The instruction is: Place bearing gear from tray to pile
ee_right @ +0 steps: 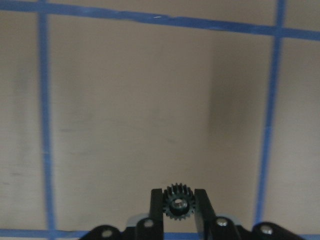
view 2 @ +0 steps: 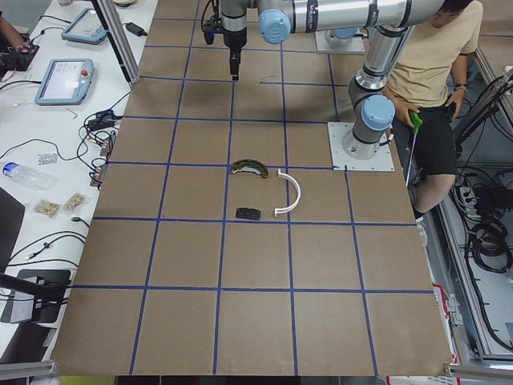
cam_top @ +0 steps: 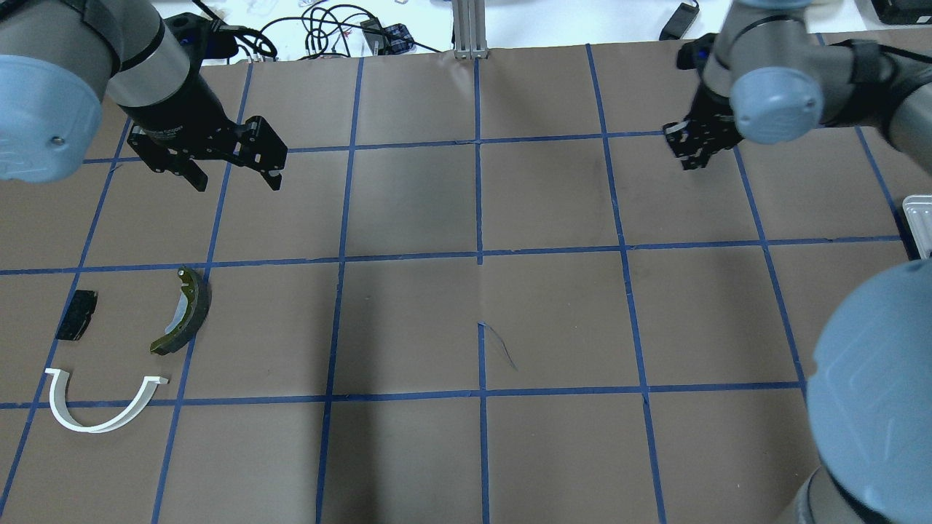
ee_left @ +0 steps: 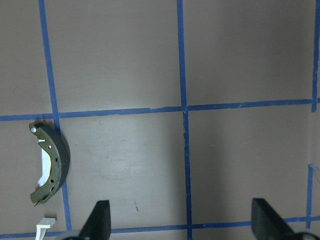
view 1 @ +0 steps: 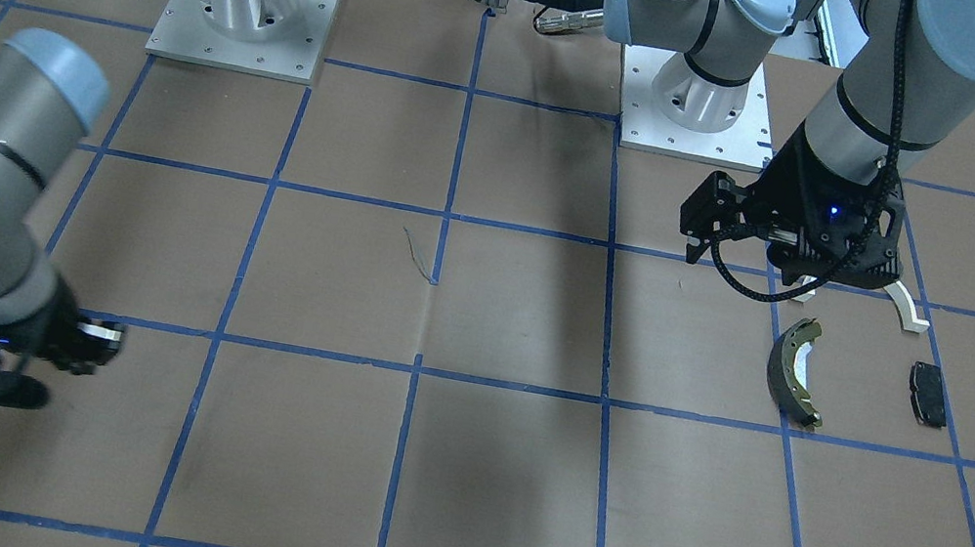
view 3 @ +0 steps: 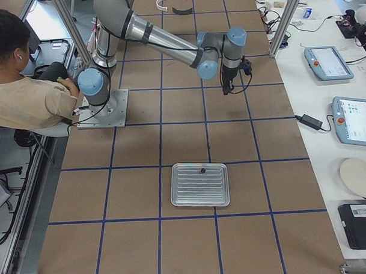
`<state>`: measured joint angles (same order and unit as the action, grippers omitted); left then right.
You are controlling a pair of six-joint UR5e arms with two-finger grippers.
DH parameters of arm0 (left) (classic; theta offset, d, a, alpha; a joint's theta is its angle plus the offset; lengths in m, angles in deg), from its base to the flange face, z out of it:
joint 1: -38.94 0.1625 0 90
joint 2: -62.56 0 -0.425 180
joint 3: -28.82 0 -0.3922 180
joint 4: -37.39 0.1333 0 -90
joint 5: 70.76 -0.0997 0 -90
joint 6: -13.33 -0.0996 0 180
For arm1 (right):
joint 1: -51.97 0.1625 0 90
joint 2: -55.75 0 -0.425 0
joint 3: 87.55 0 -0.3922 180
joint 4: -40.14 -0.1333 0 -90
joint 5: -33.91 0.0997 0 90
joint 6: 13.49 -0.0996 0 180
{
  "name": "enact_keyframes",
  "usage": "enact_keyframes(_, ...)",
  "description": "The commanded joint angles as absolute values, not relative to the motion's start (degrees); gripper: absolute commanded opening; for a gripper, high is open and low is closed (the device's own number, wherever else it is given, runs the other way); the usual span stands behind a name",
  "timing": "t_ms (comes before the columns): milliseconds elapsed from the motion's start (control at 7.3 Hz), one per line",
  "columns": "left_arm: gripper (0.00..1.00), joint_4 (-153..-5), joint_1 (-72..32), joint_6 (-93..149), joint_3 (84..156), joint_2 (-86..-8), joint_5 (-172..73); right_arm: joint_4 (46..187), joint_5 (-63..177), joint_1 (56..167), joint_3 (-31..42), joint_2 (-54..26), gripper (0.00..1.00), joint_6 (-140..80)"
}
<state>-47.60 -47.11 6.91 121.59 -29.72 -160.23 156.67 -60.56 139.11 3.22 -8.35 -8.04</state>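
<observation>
Overhead: I see the left gripper [cam_top: 234,177] at upper left, fingers spread wide, nothing between them. The right gripper [cam_top: 692,159] is at upper right, above the table [cam_top: 480,218]. I can't read its jaws from here. The pile sits at lower left, parts apart from one another: brake shoe [cam_top: 183,311], black pad [cam_top: 76,314] to its left, white arch [cam_top: 102,407] below both.

Front-facing: left gripper at upper right, covering the middle of the arch; shoe and pad lie just below it in frame.

Exterior left: pile at frame centre.

Exterior right: ribbed metal tray [view 3: 200,187] in the lower middle, with a small dark speck near its upper rim, too small to identify. A person sits at the left edge.

Left wrist: both fingertips far apart at the bottom edge, shoe at lower left.

Right wrist: fingers pinching the bearing gear [ee_right: 178,202], a small dark toothed wheel, at bottom centre over bare table.
</observation>
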Motion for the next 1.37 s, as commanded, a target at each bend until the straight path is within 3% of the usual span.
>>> enact_keyframes(0, 1.0, -47.6, -47.1, 6.8, 121.6, -29.7, -160.2, 159.0, -60.4, 156.2, 6.8, -8.0, 0.0, -30.5)
enact_keyframes(274, 1.0, -47.5, -47.1, 6.8, 121.7, -29.7, -160.3, 160.8, -58.3, 169.6, 7.2, -7.8, 0.0, -44.2)
enact_keyframes(548, 1.0, -47.5, -47.1, 6.7, 122.2, -29.7, -160.4, 161.3, -54.2, 173.0, 8.6, -7.4, 0.01, -47.5)
enact_keyframes(685, 1.0, -47.4, -47.1, 6.7, 122.1, -29.6, -160.5, 162.2, -54.2, 172.9, 9.8, -7.1, 0.32, -46.9)
enact_keyframes(822, 1.0, -47.0, -46.9, 6.8, 122.4, -29.9, -160.3, 167.4, -54.8, 172.3, 10.5, -7.2, 0.81, -45.3)
enact_keyframes(959, 1.0, -45.9, -46.8, 7.9, 122.7, -30.2, -160.3, 173.1, -54.3, 171.6, 11.3, -7.4, 1.0, -45.6)
enact_keyframes(1234, 1.0, -44.2, -46.8, 8.1, 122.9, -30.3, -160.3, 172.9, -54.3, 163.6, 10.8, -10.5, 1.0, -38.2)
